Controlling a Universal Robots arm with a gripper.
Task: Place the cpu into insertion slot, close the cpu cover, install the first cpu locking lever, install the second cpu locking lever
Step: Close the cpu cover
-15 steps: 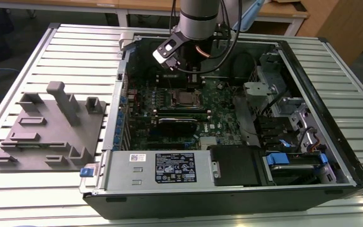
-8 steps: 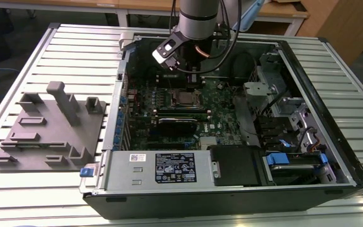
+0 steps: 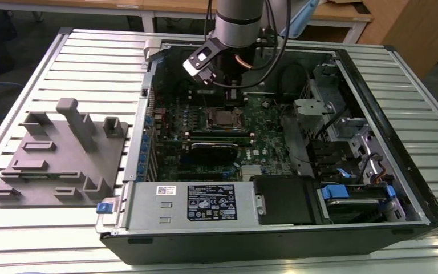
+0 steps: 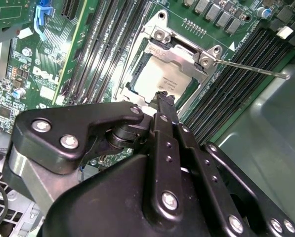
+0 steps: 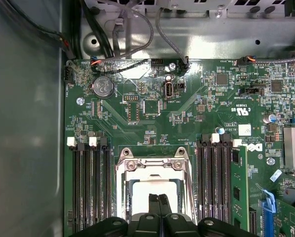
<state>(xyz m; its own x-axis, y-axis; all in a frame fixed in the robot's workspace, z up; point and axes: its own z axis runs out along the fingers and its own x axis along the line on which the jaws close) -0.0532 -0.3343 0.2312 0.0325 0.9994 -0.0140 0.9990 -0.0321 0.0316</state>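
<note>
Pincer (image 3: 231, 90) hangs from the arm over the open computer case (image 3: 280, 242), toward the case's 12 o'clock end. The insertion slot (image 3: 223, 118) sits just at the pincer's 6 o'clock. A grey fixture block (image 3: 59, 154) stands at the case's 9 o'clock.

Second wrist view: pincer (image 4: 164, 100) has its fingers pressed together with nothing between them, tip at the edge of the cpu (image 4: 154, 81). The cpu is seated in the slot. The cpu cover (image 4: 177, 49) frames it and looks lowered; fully flat or not, cannot tell. One locking lever (image 4: 251, 68) juts free, unlatched.

First wrist view: pincer (image 5: 159, 198) closed over the cpu (image 5: 142, 195), with the cpu cover (image 5: 154, 165) between the memory slots (image 5: 90, 187).

Judgement: placing done, cover down or nearly, levers left.
</note>
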